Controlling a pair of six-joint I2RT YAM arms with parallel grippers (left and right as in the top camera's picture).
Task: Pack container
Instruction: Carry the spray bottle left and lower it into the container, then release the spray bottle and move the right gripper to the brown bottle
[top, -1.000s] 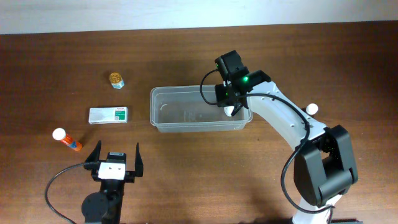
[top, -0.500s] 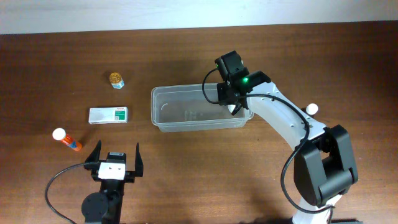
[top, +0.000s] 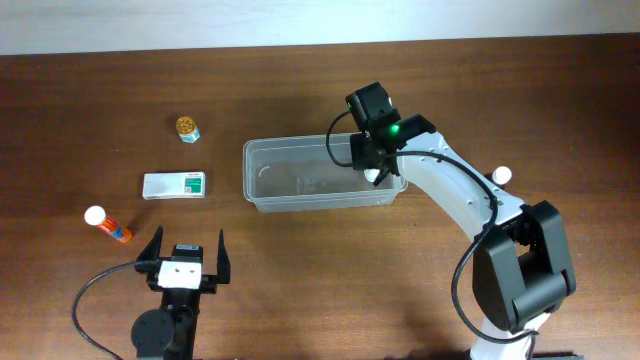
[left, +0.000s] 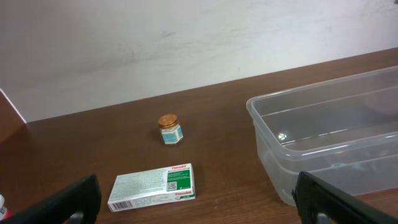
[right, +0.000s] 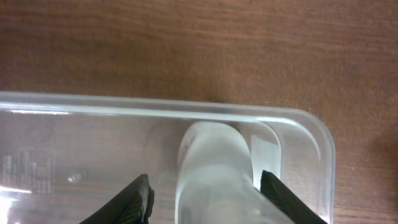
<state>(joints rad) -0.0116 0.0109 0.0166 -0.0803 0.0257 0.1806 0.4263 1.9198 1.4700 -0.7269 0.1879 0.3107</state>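
1. You have the container (top: 290, 203) mid-table, with a bottle (right: 214, 168) in its right end.
2. To its left you find the box (top: 174, 184), with the jar (top: 186, 128) behind it.
3. A second bottle (top: 107, 225) lies front-left of the box.

A whitish cylinder (right: 211, 165) sits between the parted fingers (right: 129, 202) (black tips) in a corner of the container (right: 93, 106).

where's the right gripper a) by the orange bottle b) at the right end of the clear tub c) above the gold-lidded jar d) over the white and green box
b, the overhead view shows the right gripper at the right end of the container
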